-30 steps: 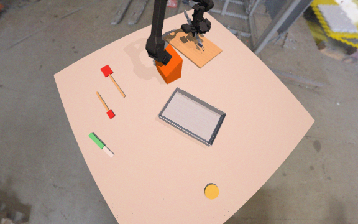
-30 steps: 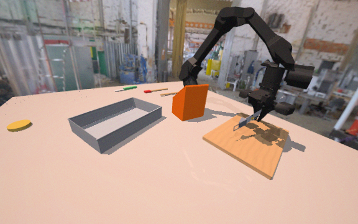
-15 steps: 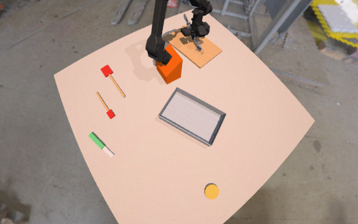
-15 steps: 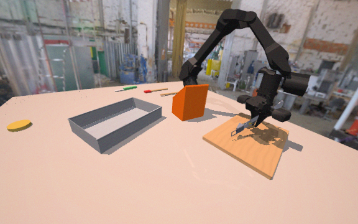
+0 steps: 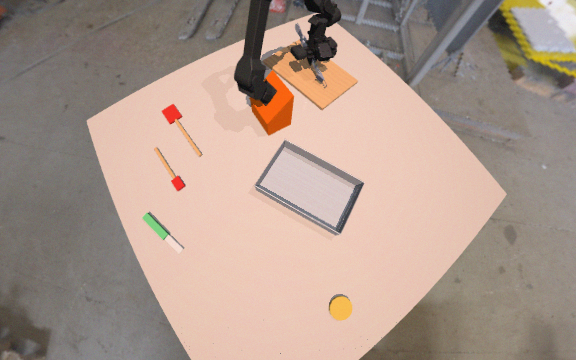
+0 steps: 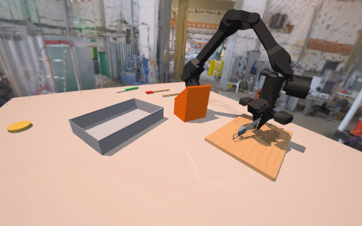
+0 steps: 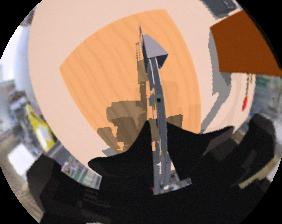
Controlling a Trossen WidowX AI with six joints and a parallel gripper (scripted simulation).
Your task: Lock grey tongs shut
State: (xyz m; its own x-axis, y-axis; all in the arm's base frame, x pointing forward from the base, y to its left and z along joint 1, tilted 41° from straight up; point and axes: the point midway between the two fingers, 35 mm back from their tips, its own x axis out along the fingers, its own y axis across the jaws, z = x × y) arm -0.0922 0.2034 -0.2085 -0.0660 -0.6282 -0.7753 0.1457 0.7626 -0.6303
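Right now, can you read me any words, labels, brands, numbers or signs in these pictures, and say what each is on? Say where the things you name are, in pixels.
None can be read. The orange block (image 5: 274, 100) (image 6: 197, 103), roasting tin (image 5: 350, 211) (image 6: 131, 127) and wooden board (image 5: 340, 82) (image 6: 256, 160) (image 7: 102, 65) show no lettering; the background is too blurred to tell.

- Arm (image 5: 254, 42) (image 6: 268, 39): folded in a high arch, right half of exterior view; top edge of frame cuts it in top view.
- Wrist (image 5: 319, 29) (image 6: 269, 86): below the arch, right of centre in exterior view.
- Tool (image 5: 311, 56) (image 6: 259, 126) (image 7: 152, 121): pointing down, low over counter; fingers nearly together, closed on an item, lower centre of wrist view.
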